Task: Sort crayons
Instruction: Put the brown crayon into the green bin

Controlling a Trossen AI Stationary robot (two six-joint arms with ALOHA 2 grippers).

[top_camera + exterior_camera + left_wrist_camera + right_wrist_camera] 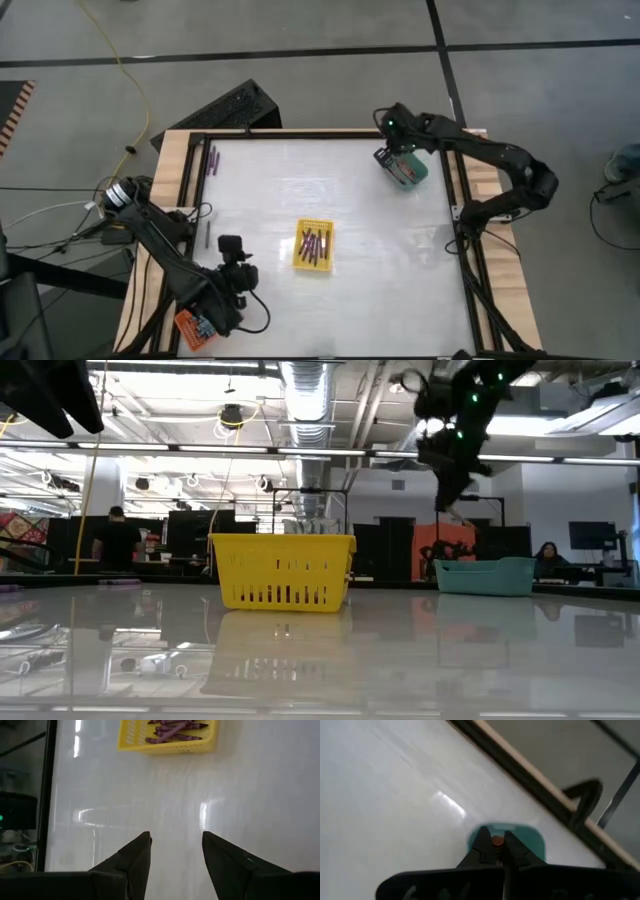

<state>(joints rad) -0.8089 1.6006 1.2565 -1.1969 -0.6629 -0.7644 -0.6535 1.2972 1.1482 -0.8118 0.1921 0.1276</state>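
Note:
A yellow tray (313, 246) (167, 737) sits mid-table with several purple crayons (175, 731) lying in it. A teal tray (410, 170) (484, 575) stands at the far right. My right gripper (395, 160) (496, 845) hangs over it, shut on a reddish crayon. My left gripper (243, 265) (175, 842) hovers open over bare table near the left, pointing toward the yellow tray, with nothing between its fingers. An orange tray (195, 327) lies at the near left, partly under the left arm. My right gripper pinches a reddish crayon between its two fingertips; only the crayon's round end (497, 840) shows in the wrist view. The fingers slant down from above. The crayon is lifted clear, above the teal tray (530, 837).
Two purple crayons (213, 158) lie by the table's far left edge. A raised dark frame (455, 190) with wooden boards borders the white table. The wide surface between the yellow and teal trays is bare. People and desks show in the room beyond.

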